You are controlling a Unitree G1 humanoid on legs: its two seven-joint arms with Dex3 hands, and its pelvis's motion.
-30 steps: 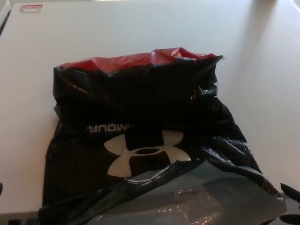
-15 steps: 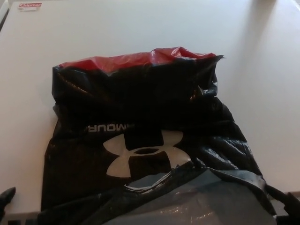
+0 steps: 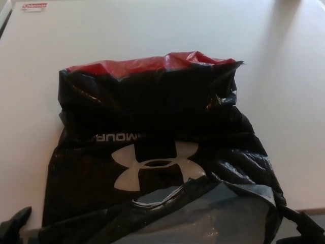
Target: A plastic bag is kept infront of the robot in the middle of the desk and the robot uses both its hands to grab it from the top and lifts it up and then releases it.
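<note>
- From my feed, a plain pale desk point(image 3: 152, 30) fills nearly the whole picture, smooth and matte, with soft daylight washing across it from the far right.
- A small white label with red print point(image 3: 34, 6) sits at the far left corner of the desk; I cannot read its print.
- Beyond the left edge I see a thin dark strip, too narrow to make out.
- The plastic bag point(image 3: 152, 117) lies in the middle of the desk, resting on it, its near end reaching the bottom of my picture.
- It is glossy black and heavily crinkled, with a red band along its far edge.
- A white logo point(image 3: 155, 165) and a line of white lettering above it face me upside down.
- At the near end the plastic turns into a greyer, translucent flap point(image 3: 203, 213), folded over loosely.
- My left hand point(image 3: 14, 226) shows only as a dark fingertip at the bottom left corner, just beside the bag's near corner; I cannot tell how its fingers are set.
- My right hand point(image 3: 304, 226) peeks in at the bottom right corner, close against the bag's edge; I cannot tell its state, nor whether it touches the plastic.
</note>
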